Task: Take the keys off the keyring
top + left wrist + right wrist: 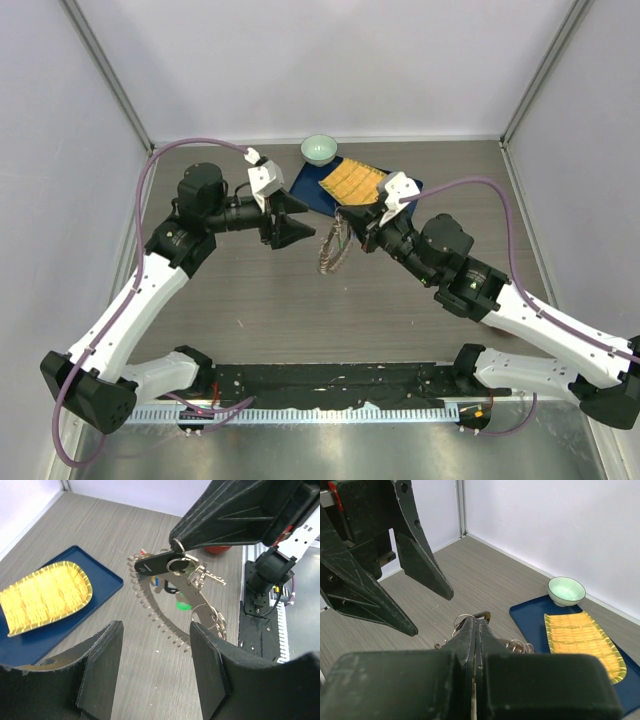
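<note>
**Inspector A:** What is recorded of the setup?

**Inspector B:** A wood-grain bench (250, 300) is noted, with a blue tray (308, 178) toward its far edge. The right gripper (476, 622) is found just in front of the tray, jaws closed on the top of the keyring (333, 250). The ring is held clear of the bench, hanging before the tray's near edge. The left gripper (155, 645) is stationed beside the tray's near corner on the left arm's side, jaws open, nothing between them.

**Inspector A:** How should the step be handled?

**Inspector B:** In judgement, one of the keys (212, 579) should be singled out, pinched at its head and worked along to the ring's split while the ring is held steady. Neighbouring keys could be snagged.

**Inspector A:** Any markings?

**Inspector B:** A black fob (152, 565) is seen by the grip. Its pale mark cannot be read, and no brand is legible.
</note>
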Action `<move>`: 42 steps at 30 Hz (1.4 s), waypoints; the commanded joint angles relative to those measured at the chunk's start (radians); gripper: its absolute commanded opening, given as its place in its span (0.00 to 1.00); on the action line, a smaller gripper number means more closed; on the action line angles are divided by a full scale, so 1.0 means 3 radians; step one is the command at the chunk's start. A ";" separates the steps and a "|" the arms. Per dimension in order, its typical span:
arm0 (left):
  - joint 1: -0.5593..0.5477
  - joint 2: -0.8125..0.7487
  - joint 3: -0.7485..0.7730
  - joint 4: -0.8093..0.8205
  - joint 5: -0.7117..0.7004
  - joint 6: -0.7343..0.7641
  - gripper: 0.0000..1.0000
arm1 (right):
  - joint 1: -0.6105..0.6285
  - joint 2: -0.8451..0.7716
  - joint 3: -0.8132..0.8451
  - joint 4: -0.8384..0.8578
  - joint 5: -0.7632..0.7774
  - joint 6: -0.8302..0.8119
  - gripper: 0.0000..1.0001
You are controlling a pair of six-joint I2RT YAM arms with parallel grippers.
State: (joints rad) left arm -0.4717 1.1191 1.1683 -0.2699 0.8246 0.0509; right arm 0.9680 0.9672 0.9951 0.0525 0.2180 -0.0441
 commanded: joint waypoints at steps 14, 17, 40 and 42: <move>-0.0151 0.0069 0.0063 0.0690 0.0381 0.0249 0.53 | 0.0025 -0.0090 0.0007 0.0500 -0.0149 0.0137 0.01; -0.0156 0.0084 0.0058 0.0700 0.0432 0.0275 0.52 | 0.0025 -0.0100 -0.0009 0.0505 -0.0144 0.0137 0.01; -0.0238 0.0227 0.0094 0.0960 0.0585 0.0234 0.34 | 0.0031 -0.0110 -0.0055 0.0572 -0.0169 0.0137 0.01; -0.0238 0.0233 0.0094 0.0966 0.0616 0.0229 0.31 | 0.0036 -0.0120 -0.0060 0.0582 -0.0164 0.0137 0.01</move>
State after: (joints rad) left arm -0.5377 1.1976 1.1683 -0.0494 0.9726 0.1127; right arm 0.9699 0.9653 0.9699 0.1120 0.1730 -0.0196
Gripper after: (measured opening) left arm 0.335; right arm 0.010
